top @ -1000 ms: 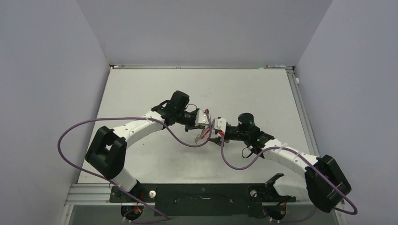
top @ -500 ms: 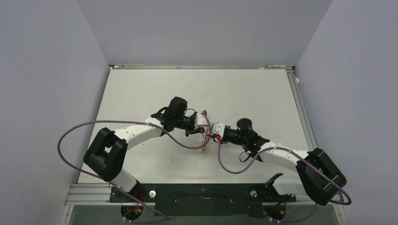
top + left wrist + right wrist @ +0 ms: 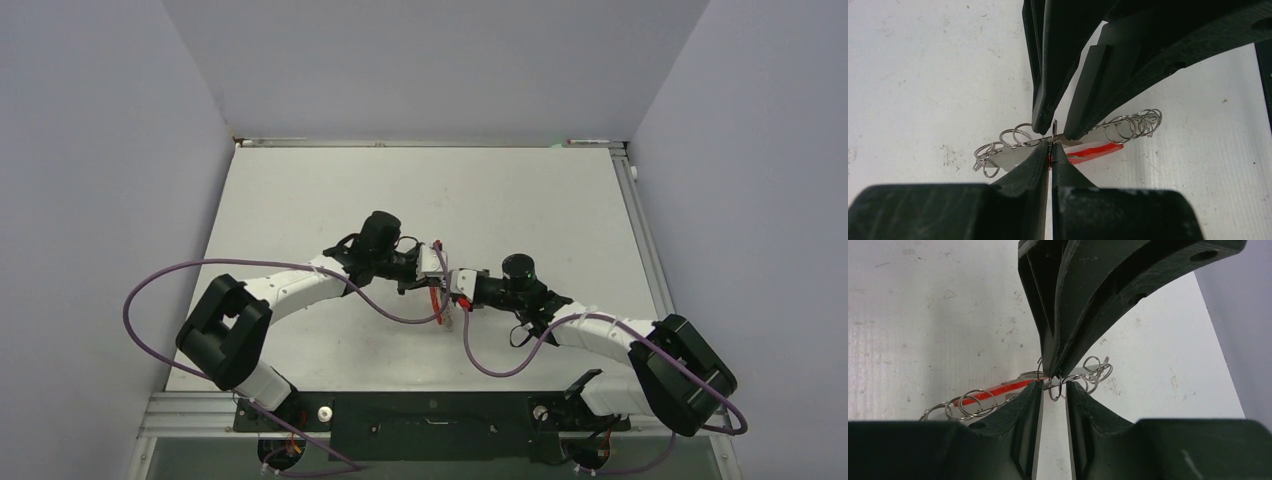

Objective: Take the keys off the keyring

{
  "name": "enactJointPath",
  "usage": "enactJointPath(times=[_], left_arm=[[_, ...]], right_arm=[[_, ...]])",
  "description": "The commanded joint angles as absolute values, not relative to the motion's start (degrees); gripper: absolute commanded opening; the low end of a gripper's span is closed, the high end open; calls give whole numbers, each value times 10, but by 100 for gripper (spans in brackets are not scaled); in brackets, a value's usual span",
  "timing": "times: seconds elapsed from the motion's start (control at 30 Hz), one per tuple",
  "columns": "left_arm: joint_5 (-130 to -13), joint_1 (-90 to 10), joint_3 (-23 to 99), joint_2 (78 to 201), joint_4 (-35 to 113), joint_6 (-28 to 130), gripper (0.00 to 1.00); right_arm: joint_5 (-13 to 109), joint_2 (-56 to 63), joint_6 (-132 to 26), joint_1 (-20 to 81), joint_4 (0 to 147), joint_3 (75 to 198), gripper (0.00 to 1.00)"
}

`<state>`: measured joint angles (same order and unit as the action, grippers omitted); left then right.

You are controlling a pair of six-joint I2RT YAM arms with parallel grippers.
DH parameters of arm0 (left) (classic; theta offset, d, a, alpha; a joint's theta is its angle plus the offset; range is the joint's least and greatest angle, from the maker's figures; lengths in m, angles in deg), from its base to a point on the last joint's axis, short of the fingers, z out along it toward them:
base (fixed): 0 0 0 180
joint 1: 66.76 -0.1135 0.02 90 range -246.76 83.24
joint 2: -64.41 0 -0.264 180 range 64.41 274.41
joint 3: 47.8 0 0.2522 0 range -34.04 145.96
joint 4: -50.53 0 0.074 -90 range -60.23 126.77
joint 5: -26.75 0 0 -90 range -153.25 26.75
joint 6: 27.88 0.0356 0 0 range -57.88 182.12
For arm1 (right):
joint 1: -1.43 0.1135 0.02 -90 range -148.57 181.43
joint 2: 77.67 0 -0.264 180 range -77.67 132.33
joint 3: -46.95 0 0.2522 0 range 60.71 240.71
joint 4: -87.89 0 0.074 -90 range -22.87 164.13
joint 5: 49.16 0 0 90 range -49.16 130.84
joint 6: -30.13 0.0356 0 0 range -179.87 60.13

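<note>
Now both claws meet tip to tip approx. at the middle of the surface [image 3: 300,190], slightly toward its near edge. Vs. 1 s ago, the meeting point sits slightly closer to the near edge, and both claws are drawn that way.

Left claw [image 3: 1050,148]: fingers pressed together, clamped on the thin wire of the keyring [image 3: 1054,130].

Right claw [image 3: 1054,390]: fingers narrowly apart, straddling that same ring w/ a sliver of gap each side. No clear contact.

Keys [image 3: 1010,156] are flat & silver, just beside the pinch point on one side. They sit in the same bunch as the ring; can't tell which loop carries them. Red strap [image 3: 1094,149] pokes out the opp. side, partly under a right-claw finger. Small wire rings [image 3: 1135,122] are chained at both ends of the bunch.

Vs. earlier: the 1 s ago pic has the strap splayed diagonally toward the near-left corner. Now it trails almost straight toward the near edge, just below the two claws in the top view.
</note>
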<state>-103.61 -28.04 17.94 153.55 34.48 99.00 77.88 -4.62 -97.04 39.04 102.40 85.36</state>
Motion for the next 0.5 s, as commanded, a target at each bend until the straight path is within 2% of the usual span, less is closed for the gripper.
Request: enactJointPath(times=[0.0,0.23,0.33,0.4,0.47], left_arm=[[-1049,-276,183,1514,373,1002,0],[-1055,-276,178,1498,355,1013,0],[-1059,-276,179,1493,344,1007,0],[-1063,-276,178,1488,339,1005,0],[-1069,-280,173,1484,349,985,8]], right_arm=[[793,-29,-1000,397,1024,871,23],[785,-11,-1032,398,998,886,20],[786,-8,-1034,399,992,893,8],[786,-10,-1030,400,996,894,5],[790,-12,-1020,400,1007,891,5]])
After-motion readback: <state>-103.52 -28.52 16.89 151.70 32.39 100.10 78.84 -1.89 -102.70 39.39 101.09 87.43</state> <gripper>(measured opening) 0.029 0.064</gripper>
